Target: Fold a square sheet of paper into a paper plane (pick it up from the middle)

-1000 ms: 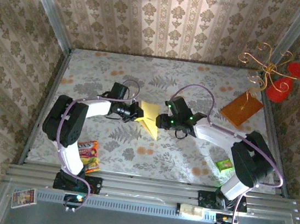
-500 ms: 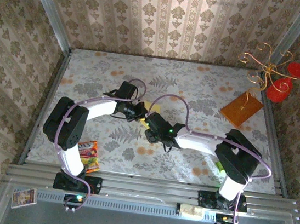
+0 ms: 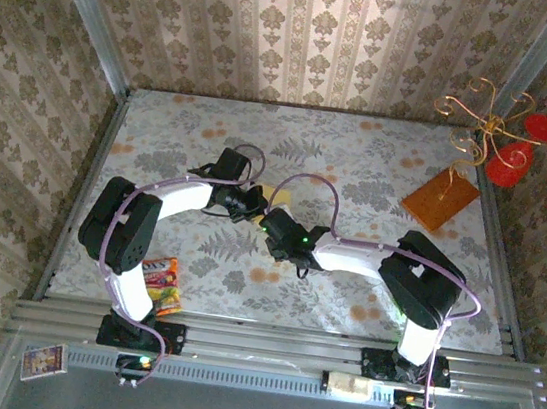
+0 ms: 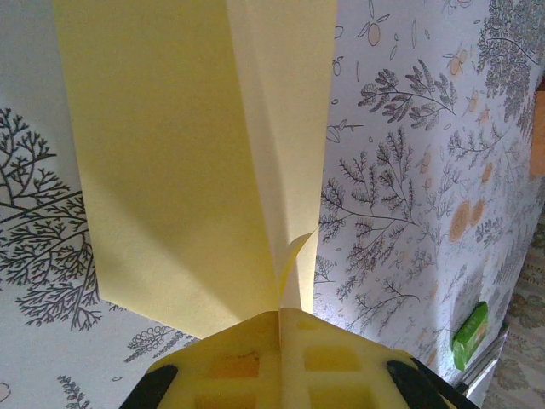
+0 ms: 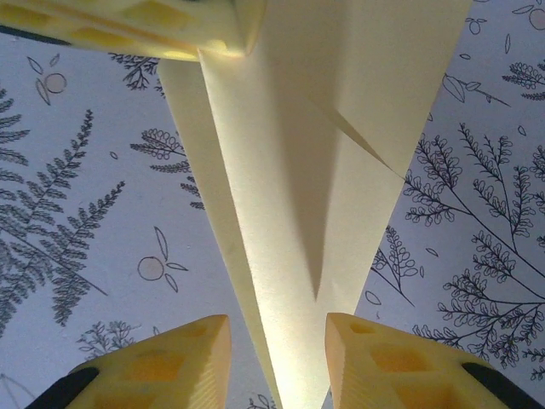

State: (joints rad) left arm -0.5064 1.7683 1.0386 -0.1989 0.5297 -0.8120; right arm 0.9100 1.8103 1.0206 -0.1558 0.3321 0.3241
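From above, the paper plane is seen as a pale-yellow sliver on the table, between the left gripper and the right gripper. At the left wrist, its folded layers, creased down the centre, are pinched by fully closed jaws. At the right wrist, its narrow pointed end is flanked by parted fingers, with nothing clamped

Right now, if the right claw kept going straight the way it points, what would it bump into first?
The yellow paper plane: its narrow end sits between the right gripper's open fingers. Further on, probably the left gripper pinching it.
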